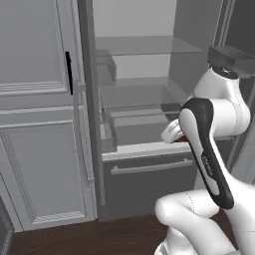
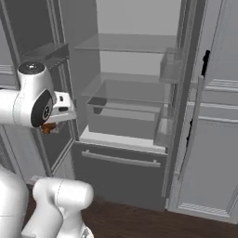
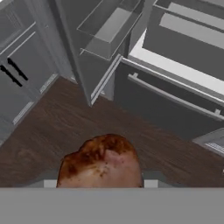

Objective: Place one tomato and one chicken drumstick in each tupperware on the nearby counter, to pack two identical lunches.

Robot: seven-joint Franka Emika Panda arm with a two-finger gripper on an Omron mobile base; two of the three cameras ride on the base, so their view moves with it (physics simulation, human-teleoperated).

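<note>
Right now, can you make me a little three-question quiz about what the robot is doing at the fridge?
1. True or false: the fridge stands open.
2. What is the gripper holding? A) a tomato B) a browned chicken drumstick C) a cup
3. Fill in: in the hand view, the floor under the drumstick is dark brown ____.

Key: 1 true; 2 B; 3 wood.
</note>
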